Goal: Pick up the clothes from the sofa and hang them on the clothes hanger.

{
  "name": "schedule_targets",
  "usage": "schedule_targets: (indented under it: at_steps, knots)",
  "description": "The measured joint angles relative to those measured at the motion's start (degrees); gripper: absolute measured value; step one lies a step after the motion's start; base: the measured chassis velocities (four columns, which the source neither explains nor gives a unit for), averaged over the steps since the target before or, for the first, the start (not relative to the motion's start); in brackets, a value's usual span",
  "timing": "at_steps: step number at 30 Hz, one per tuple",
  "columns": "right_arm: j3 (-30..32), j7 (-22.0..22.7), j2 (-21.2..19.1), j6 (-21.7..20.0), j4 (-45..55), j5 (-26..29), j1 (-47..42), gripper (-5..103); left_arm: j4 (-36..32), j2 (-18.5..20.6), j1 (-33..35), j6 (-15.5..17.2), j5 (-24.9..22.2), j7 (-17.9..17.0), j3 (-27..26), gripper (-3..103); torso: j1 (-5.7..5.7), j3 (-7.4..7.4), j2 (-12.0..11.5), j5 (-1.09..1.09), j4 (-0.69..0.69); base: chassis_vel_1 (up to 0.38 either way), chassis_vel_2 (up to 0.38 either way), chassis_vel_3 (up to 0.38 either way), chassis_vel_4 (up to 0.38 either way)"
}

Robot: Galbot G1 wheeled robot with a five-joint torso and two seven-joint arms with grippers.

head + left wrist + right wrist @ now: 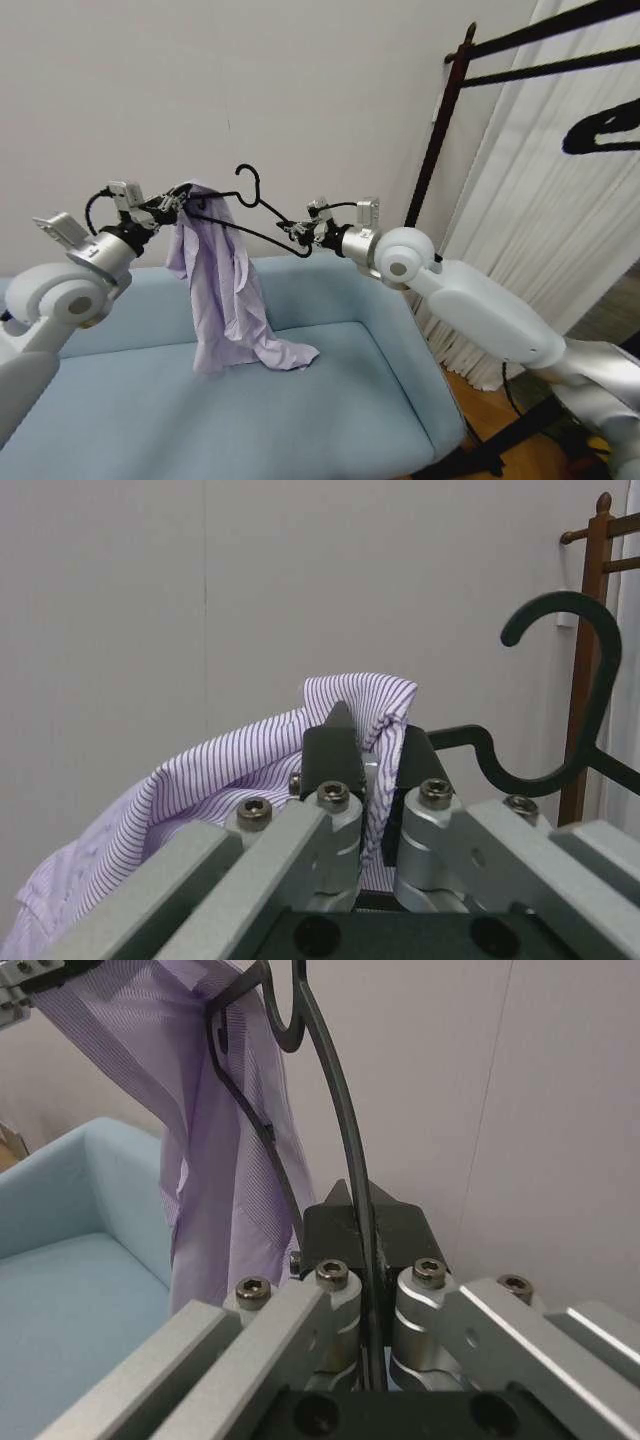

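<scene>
Over the pale blue fabric sofa (330, 400) both arms are raised and at work; off to the robot's right stands the dark wooden clothes rack (432, 150), its top bars running out past the edge; above the sofa's left half hangs the lilac pin-striped shirt (225, 290), bunched at the top and trailing down so that its lower end lies crumpled on the seat cushion; the thin black clothes hanger (262, 205) spans the gap between the two arms, hook up, long axis running left to right and dipping toward the right; now the key bit: the shirt sits on the hanger's left end alone, and the right half is bare; the left end effector (178, 203) is pinched tight on a fold of striped cloth at the top of the shirt, just beside the hanger's left shoulder; the right end effector (300, 232) is clamped narrow on the bare black bar at the other end, the bar running straight between its fingers; my read: the cloth has to travel rightward along that bar, toward the right end effector, before the shirt sits properly; the rack lies beyond the right arm, the nearer of the two to it.
</scene>
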Motion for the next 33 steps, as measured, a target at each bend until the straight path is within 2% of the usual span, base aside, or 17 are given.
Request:
schedule_targets:
  at_steps: [9,14,20,33]
  knots:
    - [-1.2,0.5,4.2,0.0,-4.0,-1.1,-0.8,1,-1.2,-0.3,-0.2,0.2,0.1,-0.1,0.0,3,0.00,0.00,0.0,0.01,0.00,0.000,0.000,0.000,0.000]
    - [-1.1,0.5,4.5,0.0,-5.7,-1.4,-1.0,1,-1.4,-0.1,0.4,0.2,0.0,-0.1,-0.6,3,0.00,0.00,0.0,0.00,0.02,0.000,0.000,0.000,0.000]
    - [-0.1,0.3,1.0,0.0,-3.9,-0.8,-1.4,1,1.4,0.1,-0.1,-0.3,1.0,0.0,-0.7,3,0.00,0.00,0.0,0.02,-0.01,0.000,0.000,0.000,0.000]
    - [1.7,0.4,-5.0,0.1,0.5,1.4,-1.1,1,2.9,-1.1,0.1,-0.7,2.5,0.1,0.0,3,0.00,0.00,0.0,0.01,0.00,0.000,0.000,0.000,0.000]
